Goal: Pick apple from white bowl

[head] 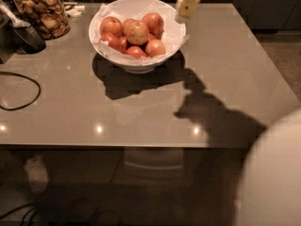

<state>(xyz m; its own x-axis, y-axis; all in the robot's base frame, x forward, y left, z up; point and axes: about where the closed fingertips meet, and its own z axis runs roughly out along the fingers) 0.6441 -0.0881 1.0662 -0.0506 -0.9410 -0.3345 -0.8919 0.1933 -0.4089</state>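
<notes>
1. Status: nothing is picked yet. The apple (137, 32) sits in the white bowl (141, 68), on top of the pile near the middle, resting on the crinkled paper liner (175, 32) along with the rest.
2. It touches the redder apples (154, 21) on several sides: one just behind-right, others at front and left. Its top is exposed.
3. The gripper (182, 14) comes in from the top edge of the view and hangs over the bowl's right rim. It is off to the right of the apple, not touching it or any other fruit.
4. Jaw state: cannot tell, since the tip is only a small pale block from here. Nothing visibly hangs from it.
5. Judged progress: approach phase, early. What's left is to shift left over the apple, descend, close on it and lift it clear of the bowl.
6. Judged risk: the neighbours are packed tight, so a descent may nudge a red one or catch the paper.
7. The arm's shadow (211, 119) falls on the table (141, 126) in front-right of the bowl.
8. Not in play: the glass jar (44, 13) of brown snacks at far left and the black cable (19, 95) at the left edge, both well apart from the bowl.
</notes>
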